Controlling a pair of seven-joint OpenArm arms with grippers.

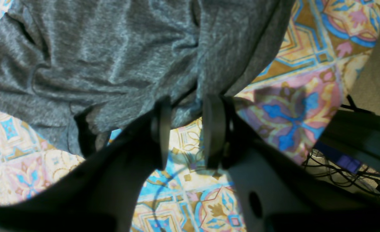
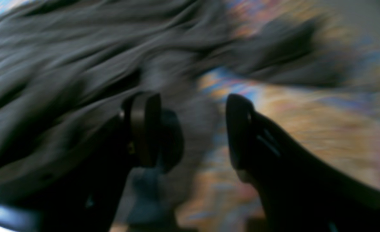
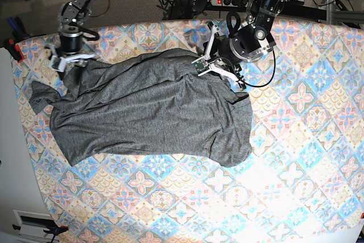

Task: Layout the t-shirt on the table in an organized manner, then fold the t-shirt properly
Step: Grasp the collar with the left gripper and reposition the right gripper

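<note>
The dark grey t-shirt [image 3: 148,112] lies crumpled and roughly spread on the left half of the patterned table [image 3: 284,169]. My left gripper [image 3: 211,68] is at the shirt's far right edge. In the left wrist view its jaws [image 1: 187,109] stand apart, with the t-shirt [image 1: 106,58] hem lying across the tips and the table [image 1: 293,106] cloth showing in the gap. My right gripper [image 3: 67,64] is at the shirt's far left corner. The right wrist view is blurred; there the right gripper [image 2: 191,106] is open, with the t-shirt [image 2: 64,64] folds to its left and between its fingertips.
Cables and a power strip [image 3: 222,1] lie on the floor behind the table's far edge. Cables [image 1: 332,174] also show just past the table's corner beside the left arm. A red object [image 3: 16,49] sits at the table's far left edge.
</note>
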